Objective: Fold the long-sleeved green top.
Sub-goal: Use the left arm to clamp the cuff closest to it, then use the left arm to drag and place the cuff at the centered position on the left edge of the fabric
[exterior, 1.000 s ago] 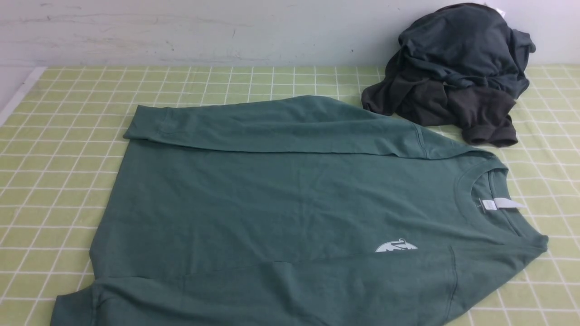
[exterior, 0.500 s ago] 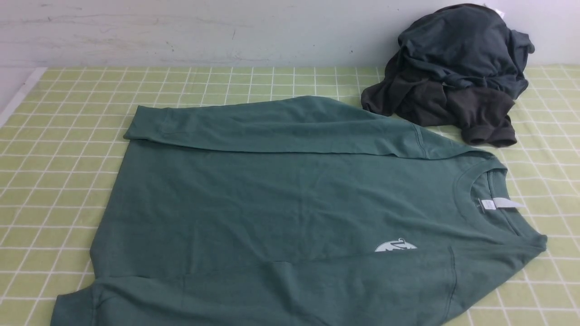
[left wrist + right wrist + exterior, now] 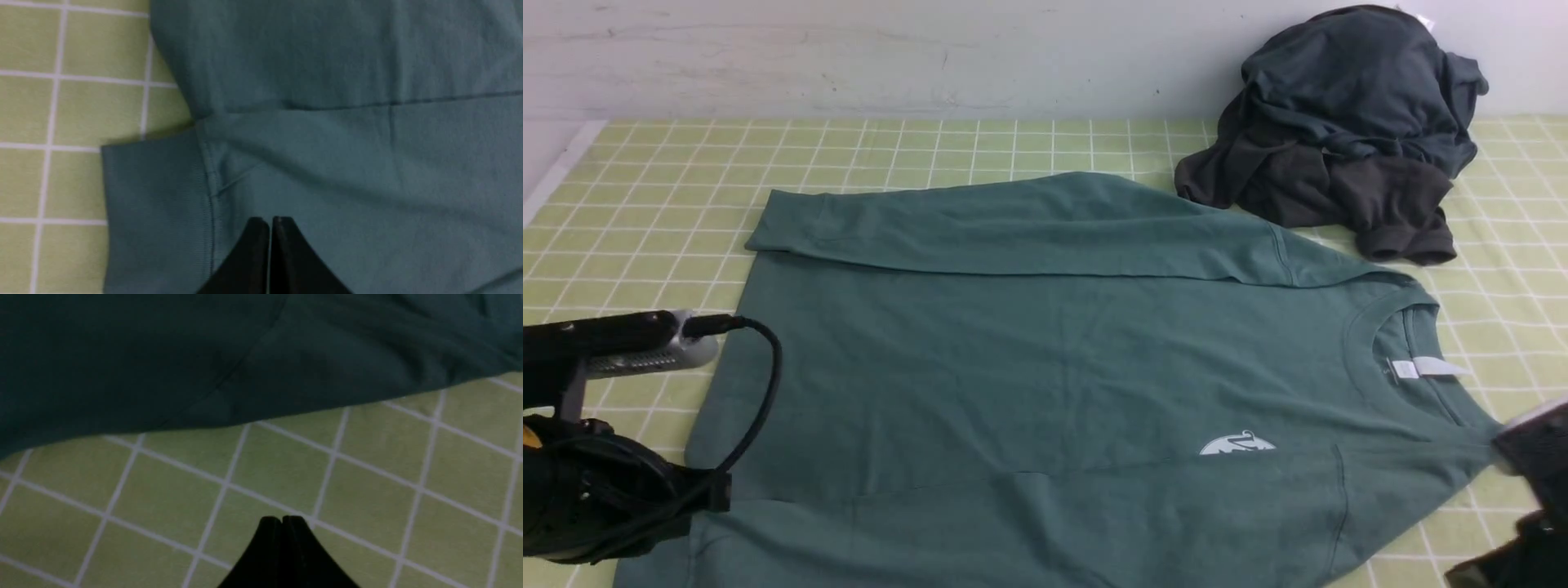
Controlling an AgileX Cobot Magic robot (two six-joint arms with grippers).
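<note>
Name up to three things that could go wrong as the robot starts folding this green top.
1. The left gripper hangs over the green long-sleeved top near a cuff with jaws shut; lowered like that, it may rumple fabric rather than grip it.
2. The right gripper, also shut, is over bare checked cloth beside the top's edge; it could miss the top.
3. The dark garments lie close to the far sleeve and might get dragged.

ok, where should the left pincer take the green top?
By the ribbed cuff of the green top, coming from the robot's left: it juts past the hem onto bare tablecloth, a free edge. The left pincer, shut, must open first.
</note>
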